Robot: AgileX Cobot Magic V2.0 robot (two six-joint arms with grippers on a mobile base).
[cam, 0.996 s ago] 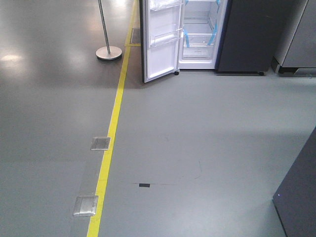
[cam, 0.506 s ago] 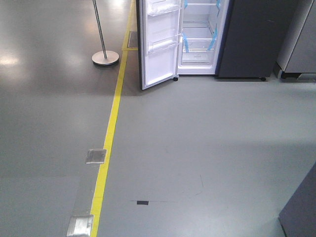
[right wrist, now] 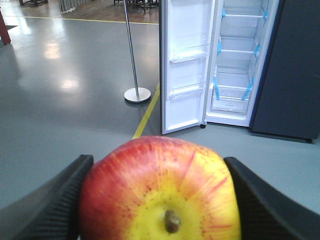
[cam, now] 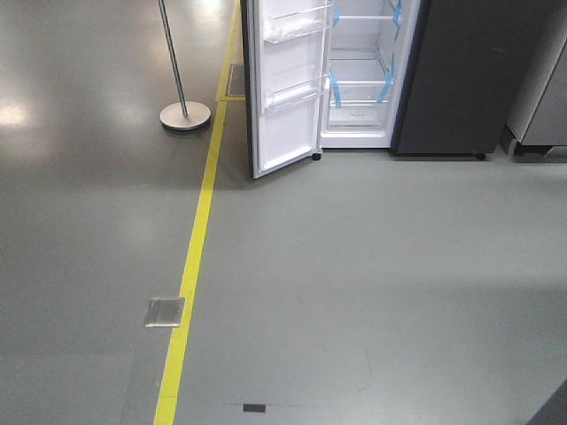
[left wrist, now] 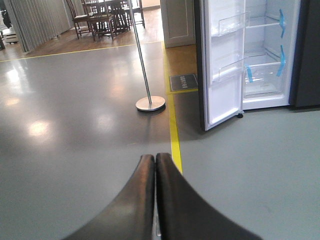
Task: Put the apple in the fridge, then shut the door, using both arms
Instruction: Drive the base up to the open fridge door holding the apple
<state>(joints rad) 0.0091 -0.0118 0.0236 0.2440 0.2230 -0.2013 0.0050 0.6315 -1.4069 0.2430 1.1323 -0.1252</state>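
Observation:
The red apple (right wrist: 160, 192) with a yellow patch round its stem fills the bottom of the right wrist view, clamped between my right gripper's (right wrist: 158, 165) two black fingers. The dark fridge (cam: 452, 80) stands ahead, open, with a white interior, glass shelves and blue tape strips (cam: 335, 90). Its door (cam: 283, 84) is swung out to the left, white inner face with clear bins showing. It also shows in the left wrist view (left wrist: 222, 60) and right wrist view (right wrist: 185, 65). My left gripper (left wrist: 155, 158) is shut and empty, held over the floor. Neither gripper shows in the front view.
A metal stanchion pole on a round base (cam: 185, 115) stands left of the door. A yellow floor line (cam: 190, 266) runs toward the fridge. A metal floor plate (cam: 165, 312) lies beside it. A grey cabinet (cam: 540, 88) stands right of the fridge. Chairs and a table (left wrist: 102, 12) stand far back left.
The fridge, pole and floor plates have slid down the front view and the fridge looks larger; the base has rolled closer to the open fridge.

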